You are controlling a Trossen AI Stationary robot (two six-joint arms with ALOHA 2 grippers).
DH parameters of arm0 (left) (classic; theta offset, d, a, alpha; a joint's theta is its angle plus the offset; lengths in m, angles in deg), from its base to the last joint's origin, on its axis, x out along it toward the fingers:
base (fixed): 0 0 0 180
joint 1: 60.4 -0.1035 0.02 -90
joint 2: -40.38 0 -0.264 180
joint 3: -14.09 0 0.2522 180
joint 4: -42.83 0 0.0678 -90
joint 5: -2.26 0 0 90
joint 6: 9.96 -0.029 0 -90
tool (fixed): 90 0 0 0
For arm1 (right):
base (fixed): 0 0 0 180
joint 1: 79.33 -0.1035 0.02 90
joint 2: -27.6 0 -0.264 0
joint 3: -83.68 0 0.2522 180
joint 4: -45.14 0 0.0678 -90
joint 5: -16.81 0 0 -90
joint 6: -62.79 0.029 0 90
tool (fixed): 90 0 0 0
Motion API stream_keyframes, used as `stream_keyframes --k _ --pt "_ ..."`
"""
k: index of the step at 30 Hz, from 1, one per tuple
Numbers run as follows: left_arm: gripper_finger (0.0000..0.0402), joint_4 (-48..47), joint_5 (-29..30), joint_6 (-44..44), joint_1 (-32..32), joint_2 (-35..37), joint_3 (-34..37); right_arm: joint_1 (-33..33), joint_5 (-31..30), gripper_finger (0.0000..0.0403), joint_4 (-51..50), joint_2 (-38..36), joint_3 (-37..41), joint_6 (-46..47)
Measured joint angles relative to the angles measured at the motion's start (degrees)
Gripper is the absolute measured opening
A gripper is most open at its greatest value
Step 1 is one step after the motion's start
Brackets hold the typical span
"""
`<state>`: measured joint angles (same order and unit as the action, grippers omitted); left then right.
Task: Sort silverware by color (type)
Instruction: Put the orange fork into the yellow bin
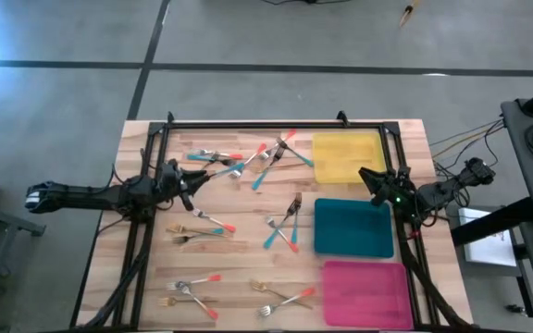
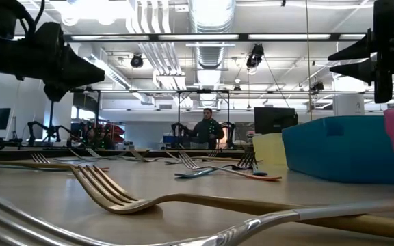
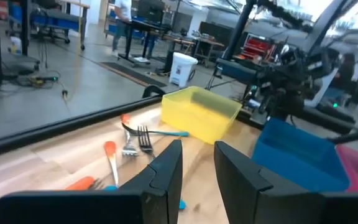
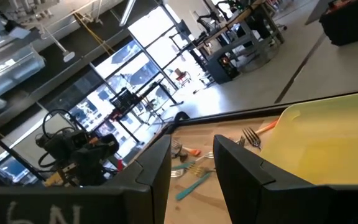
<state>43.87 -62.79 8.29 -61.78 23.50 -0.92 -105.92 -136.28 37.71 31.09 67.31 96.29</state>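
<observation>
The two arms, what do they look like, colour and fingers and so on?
Both arms are black and slim. The left gripper and right gripper each have two flat, dark, blocky fingers. The right arm shows a small green light; white lettering marks the right wrist's housing.

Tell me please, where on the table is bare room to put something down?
The three trays are empty: the yellow tray, teal tray and pink tray. Bare wood lies along the table's near-left side. It is crowded in the middle, around the silverware, where the left pincer hovers. The right pincer hangs between the yellow and teal trays.
</observation>
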Motion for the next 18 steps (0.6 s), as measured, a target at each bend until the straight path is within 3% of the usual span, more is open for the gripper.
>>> stream_keyframes --k 11,18 --pt "0.0078 5.94 0.47 1.23 -0.27 -0.96 0.00 -0.01 -2.00 0.0112 0.01 0.00 0.00 0.23" --pt "0.0078 11.08 2.89 3.27 -0.37 -2.81 0.00 0.00 -0.41 0.0112 1.60 0.46 -2.28 6.24"
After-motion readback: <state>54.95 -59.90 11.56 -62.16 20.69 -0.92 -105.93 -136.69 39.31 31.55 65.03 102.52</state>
